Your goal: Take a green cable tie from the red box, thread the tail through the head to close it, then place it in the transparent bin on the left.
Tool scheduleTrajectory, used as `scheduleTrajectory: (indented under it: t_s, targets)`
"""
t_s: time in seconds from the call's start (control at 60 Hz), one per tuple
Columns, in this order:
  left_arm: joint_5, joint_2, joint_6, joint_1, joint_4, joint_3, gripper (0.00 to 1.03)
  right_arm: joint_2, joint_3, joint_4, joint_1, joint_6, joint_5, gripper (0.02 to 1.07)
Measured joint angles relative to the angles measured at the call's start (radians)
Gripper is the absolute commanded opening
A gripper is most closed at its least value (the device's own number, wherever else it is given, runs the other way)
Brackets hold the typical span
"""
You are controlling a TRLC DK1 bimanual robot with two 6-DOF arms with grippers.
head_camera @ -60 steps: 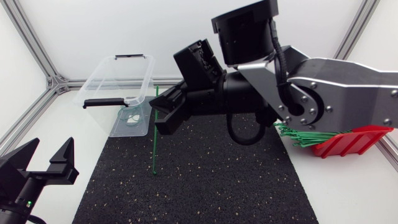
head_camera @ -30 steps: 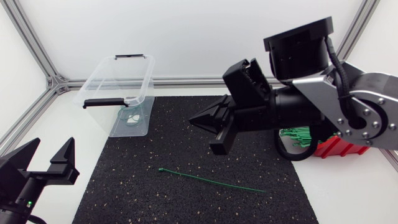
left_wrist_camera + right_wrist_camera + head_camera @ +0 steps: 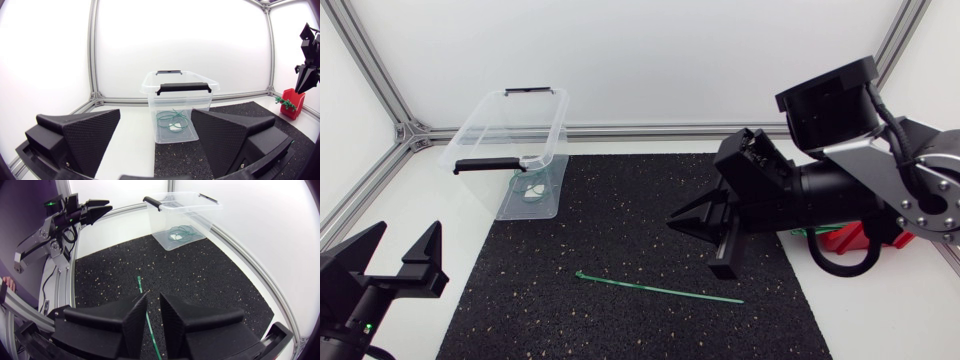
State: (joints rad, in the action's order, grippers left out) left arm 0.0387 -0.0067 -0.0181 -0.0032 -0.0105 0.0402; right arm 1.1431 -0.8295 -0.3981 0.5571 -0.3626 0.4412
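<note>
Presumably set flat for regrasping, the thin green plastic cable tie (image 3: 658, 288) lies unthreaded under my right claw (image 3: 700, 245), its fingers slightly parted and empty.

The green cable tie (image 3: 660, 288) lies straight, unclosed, on the mat (image 3: 620, 215), apart from the transparent bin (image 3: 556, 130).

Cable tie (image 3: 660, 288) under right gripper's (image 3: 153, 296) jaws: green. Mat (image 3: 620, 220): black, pale speckle. Bin (image 3: 485, 125) ahead of left gripper's (image 3: 403, 235) jaws: clear, black handles, green coils inside. Box (image 3: 291, 105): red, holding green ties. Both grippers matte black. Table (image 3: 420, 200) white.
</note>
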Motion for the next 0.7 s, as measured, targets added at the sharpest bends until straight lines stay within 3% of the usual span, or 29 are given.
scheduleTrajectory:
  t_s: [0.083,0.183,0.4,0.7]
  targets:
    - [0.000,0.000,0.000,0.000,0.000,0.000,0.99,0.002,0.000,-0.033,-0.003,-0.037,-0.014,0.50]
    - [0.000,0.000,0.000,-0.001,0.000,0.000,0.99,0.015,-0.006,-0.078,-0.003,-0.085,-0.023,0.51]
    - [0.000,0.000,-0.010,-0.037,0.000,0.000,0.98,0.065,-0.014,-0.135,0.038,-0.164,-0.096,0.67]
    - [0.000,0.000,-0.046,-0.077,0.001,0.000,0.97,0.173,-0.073,-0.218,0.076,-0.264,-0.143,0.67]
